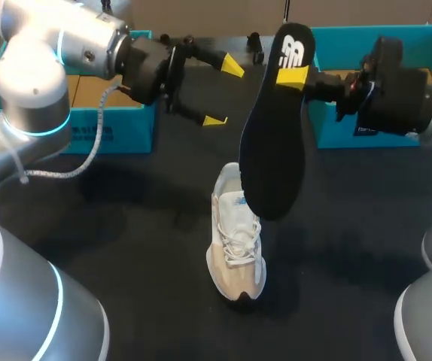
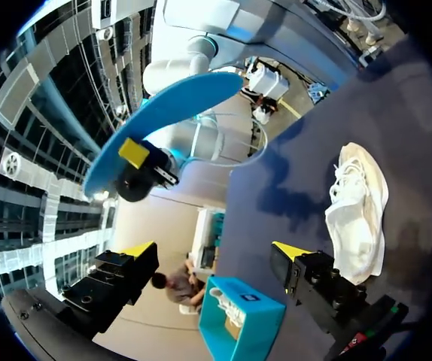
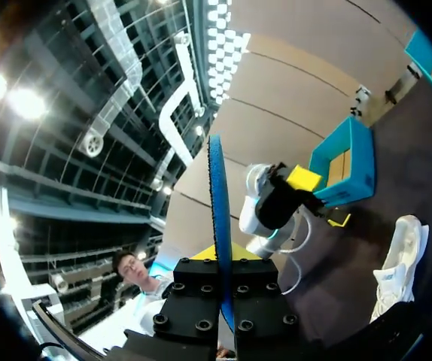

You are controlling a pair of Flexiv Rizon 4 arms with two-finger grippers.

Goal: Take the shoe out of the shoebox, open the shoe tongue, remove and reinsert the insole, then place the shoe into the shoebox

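Note:
A white and beige shoe (image 1: 236,241) stands on the black table, laces up. My right gripper (image 1: 293,75) is shut on the heel end of the insole (image 1: 272,150), which hangs in the air above the shoe with its black face showing. In the right wrist view the insole (image 3: 217,195) stands edge-on between the right gripper (image 3: 220,256) fingers. My left gripper (image 1: 223,92) is open and empty, lower than the insole's upper end and just left of it. The left wrist view has the left gripper (image 2: 214,252) open, with the insole's blue underside (image 2: 167,124) ahead and the shoe (image 2: 359,210) off to one side.
A teal box (image 1: 107,124) sits at the back left of the table, under my left arm. Another teal box (image 1: 366,83) sits at the back right behind my right gripper. A white cable hangs from the left arm.

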